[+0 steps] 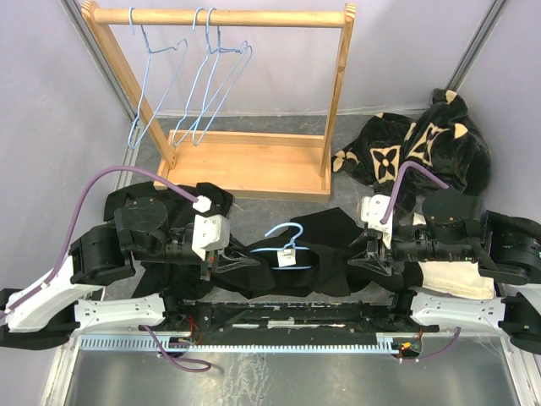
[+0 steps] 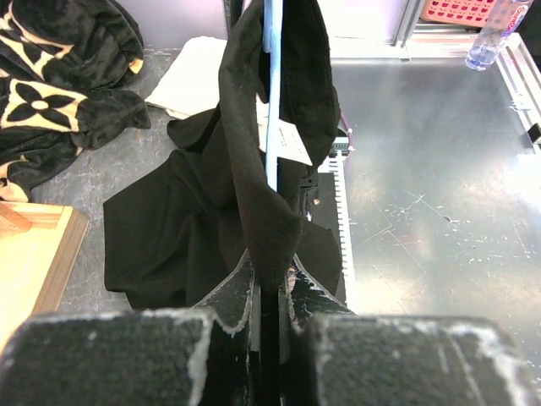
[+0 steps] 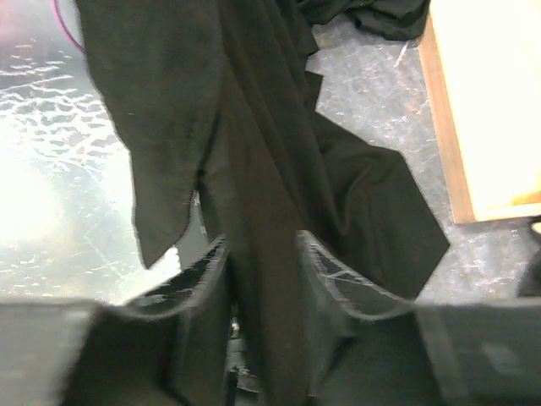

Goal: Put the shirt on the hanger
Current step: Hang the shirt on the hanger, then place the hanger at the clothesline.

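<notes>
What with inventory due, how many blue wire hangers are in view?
4 hangers. One hangs left on the wooden rack, two overlap mid-rail, one sits in the shirt. The overlap may hide another.

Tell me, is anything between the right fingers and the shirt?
Nothing visible does: the shirt hangs directly between the right fingers, its cloth filling the gap between them.
</notes>
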Robot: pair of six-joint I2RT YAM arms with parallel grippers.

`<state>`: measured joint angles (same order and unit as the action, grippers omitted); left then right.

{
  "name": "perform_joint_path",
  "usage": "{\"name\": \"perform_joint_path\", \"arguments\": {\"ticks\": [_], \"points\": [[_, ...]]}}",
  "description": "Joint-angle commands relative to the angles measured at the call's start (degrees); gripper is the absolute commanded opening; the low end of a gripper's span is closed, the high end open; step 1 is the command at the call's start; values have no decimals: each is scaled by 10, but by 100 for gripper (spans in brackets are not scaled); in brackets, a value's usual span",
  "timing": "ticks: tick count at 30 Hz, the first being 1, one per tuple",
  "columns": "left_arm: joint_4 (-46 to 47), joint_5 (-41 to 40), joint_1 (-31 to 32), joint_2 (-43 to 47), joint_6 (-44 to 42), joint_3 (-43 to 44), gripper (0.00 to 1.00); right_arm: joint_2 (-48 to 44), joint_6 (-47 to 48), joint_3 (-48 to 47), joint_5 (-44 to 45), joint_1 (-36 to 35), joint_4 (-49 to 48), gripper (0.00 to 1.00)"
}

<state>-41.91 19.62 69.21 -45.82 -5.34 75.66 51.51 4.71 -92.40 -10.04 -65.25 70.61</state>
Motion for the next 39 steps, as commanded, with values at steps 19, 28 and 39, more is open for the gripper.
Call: {"name": "perform_joint_path", "arguments": {"ticks": [19, 28, 39], "points": [[62, -249, 1, 80, 98, -55, 74, -13, -105, 32, 184, -1, -7, 0], [44, -355, 2, 117, 146, -93, 89, 50, -192, 42, 411, 0, -63, 0], [41, -341, 2, 72, 156, -111, 89, 200, -185, -112, 588, 1, -116, 0]]}}
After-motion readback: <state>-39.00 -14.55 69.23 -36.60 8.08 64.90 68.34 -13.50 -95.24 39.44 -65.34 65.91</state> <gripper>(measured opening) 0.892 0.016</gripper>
